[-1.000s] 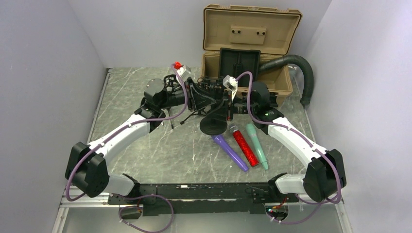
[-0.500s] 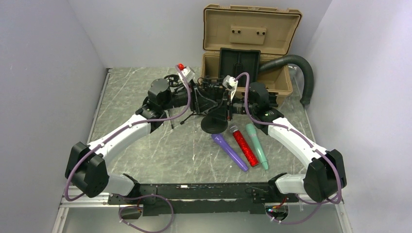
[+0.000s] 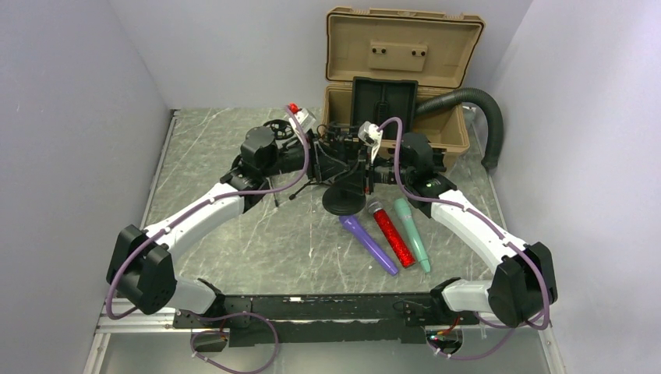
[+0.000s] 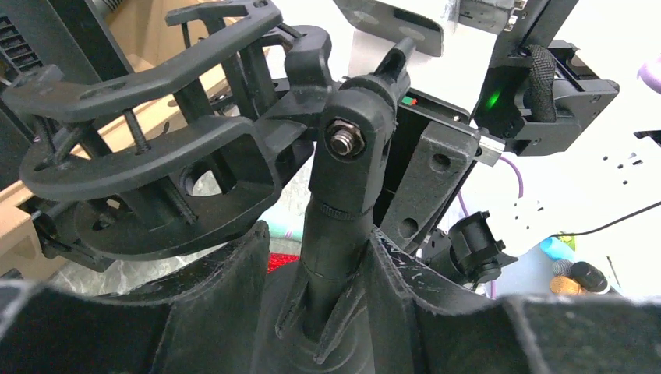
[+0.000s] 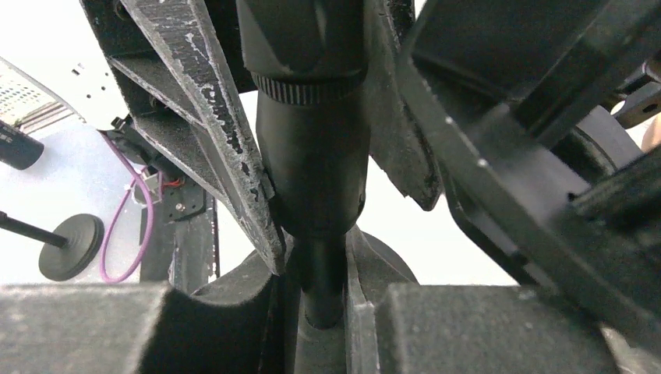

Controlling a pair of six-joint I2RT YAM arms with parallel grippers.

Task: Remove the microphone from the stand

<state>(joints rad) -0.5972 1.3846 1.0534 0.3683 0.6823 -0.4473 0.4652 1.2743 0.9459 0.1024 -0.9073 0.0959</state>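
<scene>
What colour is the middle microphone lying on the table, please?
The middle microphone is glittery red; top external view shows it best.

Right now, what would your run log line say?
left jaws: closing on stand | right jaws: shut on stand | three microphones: lying on table

My grey marbled table (image 3: 296, 241), round black stand base (image 3: 344, 202) mid-table, purple microphone (image 3: 368, 244), glittery red microphone (image 3: 391, 234), mint-green microphone (image 3: 412, 234) lying beside it, open tan hard case (image 3: 456, 132), black ribbed hose (image 3: 487, 117) behind
</scene>
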